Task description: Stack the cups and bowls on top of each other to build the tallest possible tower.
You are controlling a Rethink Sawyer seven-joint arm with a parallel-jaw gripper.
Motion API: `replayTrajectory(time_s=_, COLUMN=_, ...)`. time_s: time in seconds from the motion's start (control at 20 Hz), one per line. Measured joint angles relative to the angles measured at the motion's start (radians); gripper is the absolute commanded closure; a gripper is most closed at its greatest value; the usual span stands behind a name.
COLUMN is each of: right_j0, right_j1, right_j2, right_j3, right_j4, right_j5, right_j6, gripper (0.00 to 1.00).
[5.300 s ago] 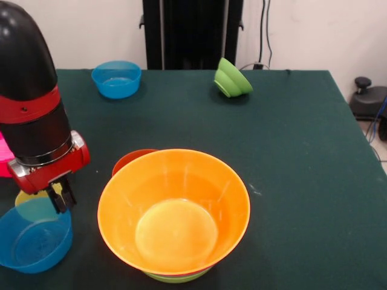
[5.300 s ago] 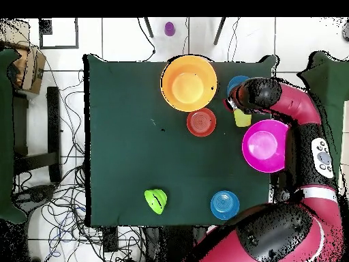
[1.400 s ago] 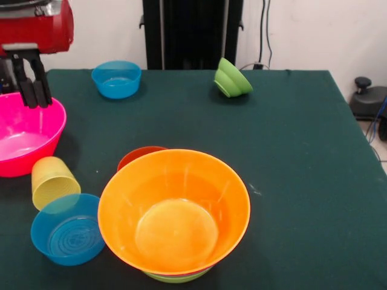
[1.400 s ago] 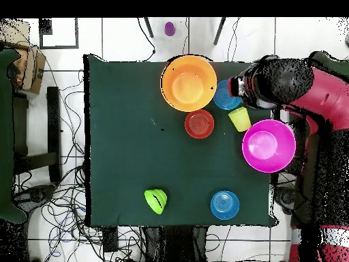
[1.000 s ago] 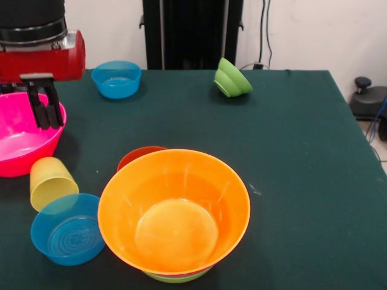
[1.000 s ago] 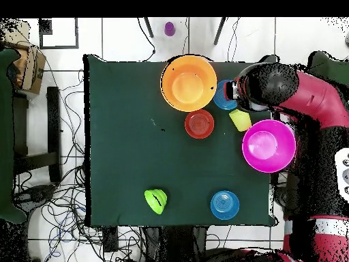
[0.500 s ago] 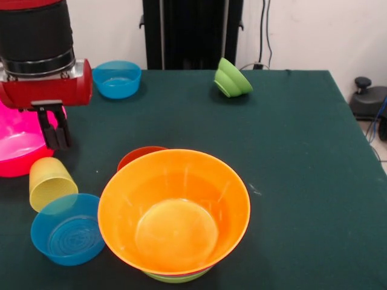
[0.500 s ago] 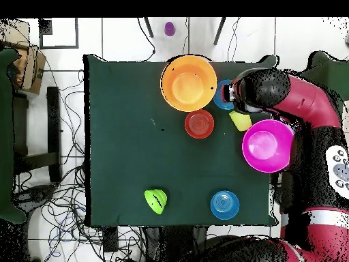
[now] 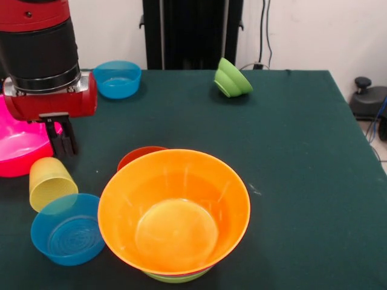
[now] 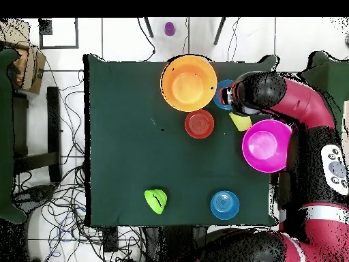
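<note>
One tower (image 9: 174,217) begun, orange over green | gripper (image 9: 62,140) clenched, empty | below it, yellow cup (image 9: 52,183), blue bowl (image 9: 66,229) unstacked.

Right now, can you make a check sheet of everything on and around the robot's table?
Surface: dark green table, flat.
Job's things: orange bowl nested on a lime-green bowl; red-orange bowl behind it; yellow cup lying tilted beside the near blue bowl; pink bowl; far blue bowl; tipped green bowl.
Clutter: purple cup and cardboard box off the table.
Grippers: gripper above the cup, jaws close together, holding nothing.
Cables: a tangle on the floor.
Surroundings: tiled floor, white wall.
</note>
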Motion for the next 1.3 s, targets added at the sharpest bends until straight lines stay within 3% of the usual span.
replayTrajectory(time_s=0.05, right_j0=0.0, right_j1=0.002, right_j2=-0.001, right_j3=-0.002, right_j4=0.0, right_j5=0.001, right_j6=0.0, gripper=1.0)
replayTrajectory(time_s=0.1, right_j0=0.0, right_j1=0.009, right_j2=-0.003, right_j3=-0.016, right_j4=-0.001, right_j5=0.012, right_j6=0.0, gripper=0.0)
replayTrajectory(time_s=0.95, right_j0=0.002, right_j1=0.027, right_j2=-0.007, right_j3=-0.063, right_j4=-0.004, right_j5=0.043, right_j6=0.0, gripper=0.0)
replayTrajectory(time_s=1.3, right_j0=0.003, right_j1=0.069, right_j2=-0.007, right_j3=-0.139, right_j4=-0.005, right_j5=0.068, right_j6=0.0, gripper=0.0)
